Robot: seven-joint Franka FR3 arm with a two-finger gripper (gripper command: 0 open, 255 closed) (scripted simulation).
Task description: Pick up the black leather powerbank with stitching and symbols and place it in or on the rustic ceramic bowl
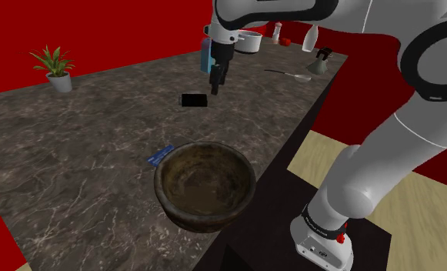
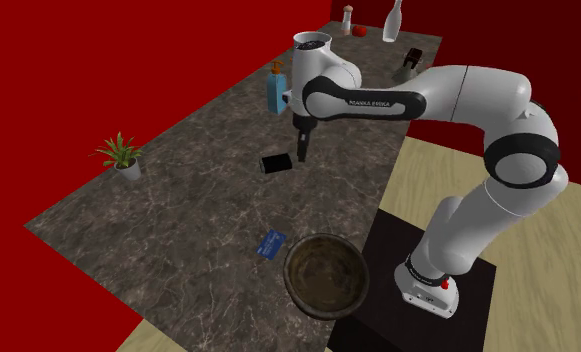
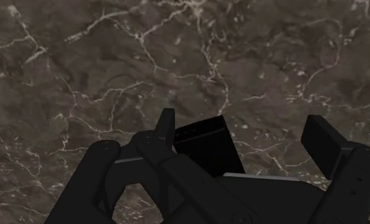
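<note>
The black powerbank (image 1: pixel 193 100) lies flat on the dark marbled counter (image 1: pixel 75 154), also seen as a black powerbank (image 2: pixel 276 162) in the second exterior view. My gripper (image 1: pixel 215 86) hangs a little above the counter, just beside and past the powerbank, pointing down. In the wrist view the gripper (image 3: pixel 244 137) is open, and the powerbank (image 3: pixel 206 149) lies on the counter below, close to one finger (image 3: pixel 166 126) and partly hidden by the hand. The brown rustic bowl (image 1: pixel 202 215) stands with nothing in it at the counter's near edge, well apart from the gripper; its rim (image 2: pixel 290 275) is close to the stand.
A blue card (image 1: pixel 161 155) lies between the powerbank and the bowl. A blue soap bottle (image 2: pixel 276 90) stands just behind the gripper. A potted plant (image 1: pixel 55 68) is at the far left. A white pot (image 1: pixel 248 41), bottles and a spoon (image 1: pixel 287 74) crowd the far end.
</note>
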